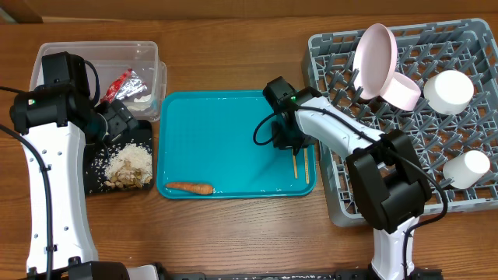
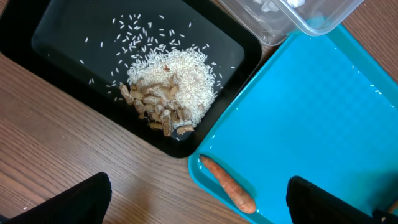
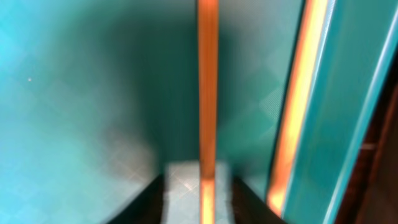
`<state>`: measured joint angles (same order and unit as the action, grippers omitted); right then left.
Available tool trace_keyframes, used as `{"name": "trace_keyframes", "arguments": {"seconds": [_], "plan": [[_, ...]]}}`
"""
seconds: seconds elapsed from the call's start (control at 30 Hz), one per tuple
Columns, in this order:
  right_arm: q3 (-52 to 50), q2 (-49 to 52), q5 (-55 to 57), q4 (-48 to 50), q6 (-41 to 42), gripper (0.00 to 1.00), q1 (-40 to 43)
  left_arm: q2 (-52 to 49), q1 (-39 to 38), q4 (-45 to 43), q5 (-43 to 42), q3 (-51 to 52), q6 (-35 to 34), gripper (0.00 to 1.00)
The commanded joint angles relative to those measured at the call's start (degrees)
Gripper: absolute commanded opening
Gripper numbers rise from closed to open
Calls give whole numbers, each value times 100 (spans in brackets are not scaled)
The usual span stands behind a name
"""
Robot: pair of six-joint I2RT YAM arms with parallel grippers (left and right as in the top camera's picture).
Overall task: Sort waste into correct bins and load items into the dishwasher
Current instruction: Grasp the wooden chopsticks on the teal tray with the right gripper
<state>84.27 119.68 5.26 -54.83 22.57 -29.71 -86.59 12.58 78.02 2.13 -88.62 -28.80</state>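
**A:** Clearance on the right side?

**B:** Tight. The right end effector (image 3: 199, 186) sits low over the right end of the teal tray (image 1: 233, 124), with the dish rack (image 1: 405, 198) wall just beside it. Both chopsticks (image 1: 301, 165) lie inside the tray, close along that right rim. There's open teal floor to their left.

**A:** Jaws?

**B:** Right: partly apart, straddling one chopstick. Tray shows on both sides of the stick, so no clamp is visible. The left end effector (image 1: 115, 123) is spread wide and holds nothing, over the black tray (image 2: 56, 37). Bare counter (image 2: 50, 143) borders that tray.

**A:** Waste?

**B:** Rice (image 2: 180, 71) and beige nut shells (image 2: 155, 109) are heaped in the black tray, with loose grains scattered around. The red-and-silver foil wrapper (image 1: 124, 84) is in the clear tub (image 1: 152, 58). The orange carrot (image 1: 191, 187) lies along the teal tray's near rim, by the left corner.

**A:** View differences?

**B:** Only the overhead view shows the rack load: plate (image 1: 376, 54) on edge, white bowl (image 1: 449, 91), smaller cup (image 1: 465, 169). The left wrist view separates shells from rice. The right wrist view is blurred but shows the second chopstick tight against the tray wall.
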Motion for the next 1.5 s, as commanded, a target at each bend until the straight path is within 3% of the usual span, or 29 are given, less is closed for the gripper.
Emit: {"name": "trace_keyframes", "arguments": {"seconds": [0.0,0.1,0.3,0.53,0.83,1.1,1.3,1.47], "plan": [[-87,-11,-48,-116,22,14,-22,-28,15,-11,-28,-37,-35,92],[24,-52,-48,-216,22,4,-22,-28,15,-11,-28,-37,-37,92],[289,-1001,-138,-295,-175,4,13,-28,15,-4,-28,-37,-35,92],[289,-2347,168,-629,-1390,4,295,-28,15,-4,-31,-37,-37,92],[-109,-2389,348,-1060,-1561,4,1139,-28,15,-9,-31,-37,-37,92],[-861,-2332,348,-728,-1558,4,1222,-28,15,-4,-31,-37,-35,92],[-879,-2334,372,-638,-1556,14,1222,-28,15,0,-31,-37,-35,92],[-732,-2382,369,-686,-1556,29,1222,-28,15,11,-28,-37,-35,92]]}}
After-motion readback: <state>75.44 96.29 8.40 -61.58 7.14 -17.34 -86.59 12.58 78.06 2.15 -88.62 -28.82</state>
